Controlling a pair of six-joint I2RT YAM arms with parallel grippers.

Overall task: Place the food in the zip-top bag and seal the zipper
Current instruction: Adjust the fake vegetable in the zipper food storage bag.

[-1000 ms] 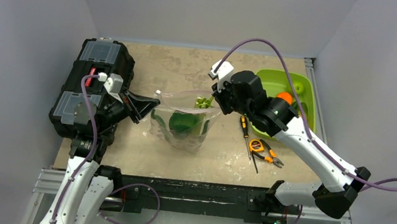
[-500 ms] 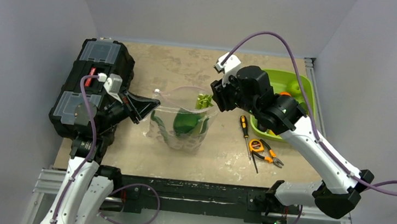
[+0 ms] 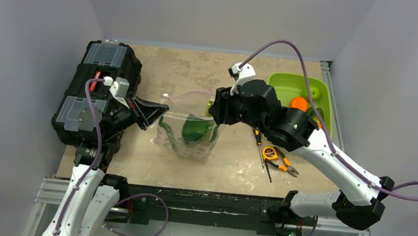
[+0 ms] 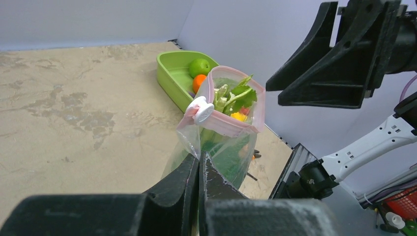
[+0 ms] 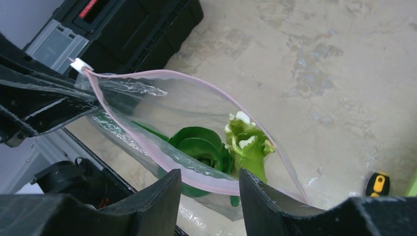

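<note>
The clear zip-top bag (image 3: pixel 192 146) hangs upright at mid-table, its mouth open. Its pink zipper (image 5: pixel 162 160) runs round the mouth, with a white slider (image 4: pixel 202 110) at the left end. Both leafy vegetables are inside: dark green leaves (image 5: pixel 201 147) and a paler green head (image 5: pixel 248 142) near the mouth; they also show in the top view (image 3: pixel 194 129). My left gripper (image 3: pixel 158 110) is shut on the bag's left edge (image 4: pixel 200 160). My right gripper (image 5: pixel 211 189) is open just above the mouth's right end, and the near zipper strip crosses the gap between its fingers.
A black toolbox (image 3: pixel 97 84) stands at the left. A lime-green bin (image 3: pixel 283 79) at the right holds an orange fruit (image 3: pixel 299 102) and a green fruit (image 3: pixel 315 92). A screwdriver (image 3: pixel 258 137), a tape measure (image 3: pixel 270 153) and pliers (image 3: pixel 284 166) lie right of the bag.
My right gripper has moved left and down over the bag's right end, covering the pale leaves there. The left gripper and the bag have stayed put.
</note>
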